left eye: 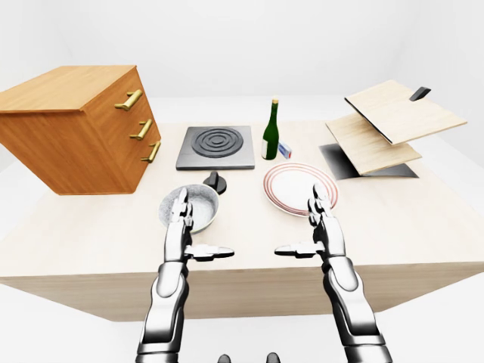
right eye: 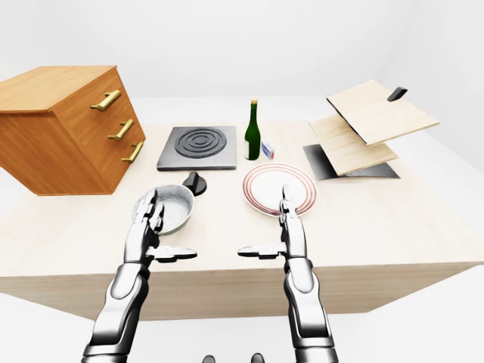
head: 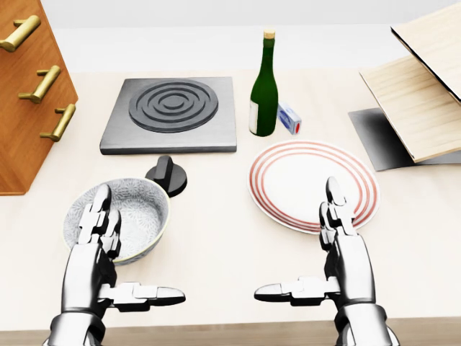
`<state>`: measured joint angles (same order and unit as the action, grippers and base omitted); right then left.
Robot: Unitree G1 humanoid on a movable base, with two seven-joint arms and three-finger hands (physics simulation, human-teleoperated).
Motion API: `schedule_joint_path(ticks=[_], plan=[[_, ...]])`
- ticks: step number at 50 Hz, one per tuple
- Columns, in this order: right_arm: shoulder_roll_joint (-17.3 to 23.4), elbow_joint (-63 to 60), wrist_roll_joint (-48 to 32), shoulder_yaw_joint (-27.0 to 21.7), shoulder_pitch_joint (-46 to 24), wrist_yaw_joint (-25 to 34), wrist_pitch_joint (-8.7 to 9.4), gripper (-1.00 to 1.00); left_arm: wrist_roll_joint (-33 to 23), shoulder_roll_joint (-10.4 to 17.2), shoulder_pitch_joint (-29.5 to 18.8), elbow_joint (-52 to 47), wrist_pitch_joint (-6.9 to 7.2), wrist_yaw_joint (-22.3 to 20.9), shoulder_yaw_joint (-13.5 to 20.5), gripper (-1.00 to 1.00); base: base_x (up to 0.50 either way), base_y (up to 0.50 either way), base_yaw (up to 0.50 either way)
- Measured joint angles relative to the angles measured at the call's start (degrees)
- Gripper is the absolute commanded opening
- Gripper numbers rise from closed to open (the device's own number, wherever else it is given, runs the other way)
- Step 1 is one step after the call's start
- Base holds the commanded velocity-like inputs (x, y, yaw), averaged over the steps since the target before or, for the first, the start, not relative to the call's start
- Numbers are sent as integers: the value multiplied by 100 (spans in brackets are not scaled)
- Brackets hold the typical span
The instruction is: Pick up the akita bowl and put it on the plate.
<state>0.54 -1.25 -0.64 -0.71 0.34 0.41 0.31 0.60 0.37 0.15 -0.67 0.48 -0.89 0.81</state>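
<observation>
Head view is the clearest of the three, and in it the akita bowl (head: 122, 220) is seen at lower left on the wooden table (head: 216, 238), upright and empty, patterned grey. The left hand (head: 97, 249) is held at the bowl's lower-left rim with its fingers (head: 101, 209) extended upward and the thumb stretched sideways toward the centre of the view; nothing is gripped, and whether the fingertips actually touch the rim cannot be settled. Just above and right of the bowl a black knob (head: 168, 174) is found, close enough to be knocked if the bowl is dragged rather than lifted. A secure grasp would best be taken by closing the fingers over the near rim with the thumb beneath or inside, after which the bowl should be raised clear before being carried rightward.

The plate (head: 302, 180), white with red rings, lies bare to the right, well apart from the bowl. The right hand (head: 338, 252) is likewise spread and empty, its fingertips overlapping the plate's lower edge in the view, so it should be drawn aside before placement.

The bowl's lower-left wall is hidden behind the left hand. The drawer cabinet (head: 29, 94) is cut off at the left edge.
</observation>
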Motion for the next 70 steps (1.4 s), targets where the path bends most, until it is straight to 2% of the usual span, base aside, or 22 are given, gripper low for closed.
schedule_joint_path(ticks=[8,15,20,25,31,39,47,61,70], plan=[[38,-293,-200,-49,71,1,101,100,70,30,21,-107,44,-86,68,100,0,0,0],[40,-612,-334,-53,128,-11,293,100,84,41,60,-264,91,-120,87,100,0,0,0],[38,-868,-434,-32,149,-15,466,100,101,43,92,-504,218,-124,100,100,0,0,0],[33,-1136,-531,0,157,-10,469,100,129,41,137,-897,449,-120,104,100,0,0,0],[27,-1410,-616,43,156,16,469,100,186,44,155,-1450,452,-105,136,100,0,0,0],[43,-2076,-1001,136,136,63,469,100,357,67,91,-2865,452,5,285,100,0,0,0],[30,-2446,-1228,184,127,110,469,100,449,74,60,-3583,452,58,359,100,0,0,0],[9,-2753,-1400,232,130,150,469,100,549,141,-56,-3906,452,125,605,100,0,0,0],[2,-2827,-1437,251,139,155,469,100,611,225,-177,-3575,452,149,825,100,0,0,0]])
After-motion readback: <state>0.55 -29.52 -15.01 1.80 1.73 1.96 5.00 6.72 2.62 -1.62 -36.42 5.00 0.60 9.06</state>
